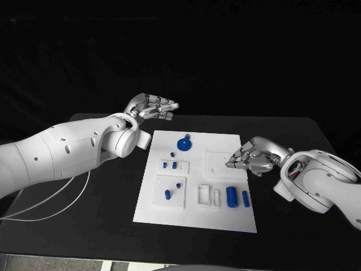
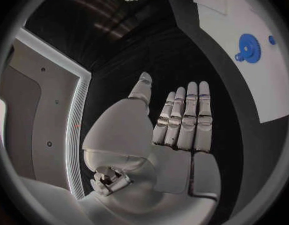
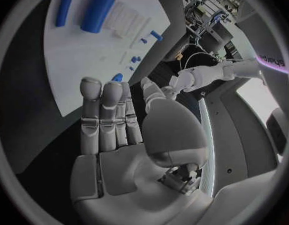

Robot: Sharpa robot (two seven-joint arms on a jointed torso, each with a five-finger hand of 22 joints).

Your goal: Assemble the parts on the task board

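Observation:
The white task board [image 1: 198, 217] lies in the middle of the black table. On it sit a blue gear [image 1: 184, 144] at the far end, small blue pegs [image 1: 171, 165] in white blocks, and two blue cylinders [image 1: 231, 196] near the front right. My left hand [image 1: 152, 107] hovers beyond the board's far left corner, fingers straight and holding nothing; its wrist view shows the flat palm [image 2: 182, 130] and the gear [image 2: 249, 47]. My right hand [image 1: 252, 157] hangs over the board's right edge, empty, with its fingers [image 3: 104, 115] stretched toward the board [image 3: 94, 60] and the cylinders [image 3: 97, 12].
The black table [image 1: 83, 214] extends left and right of the board. A thin white cable [image 1: 46, 206] runs from my left arm across the table's left side. My left arm [image 3: 207, 75] shows beyond the board in the right wrist view.

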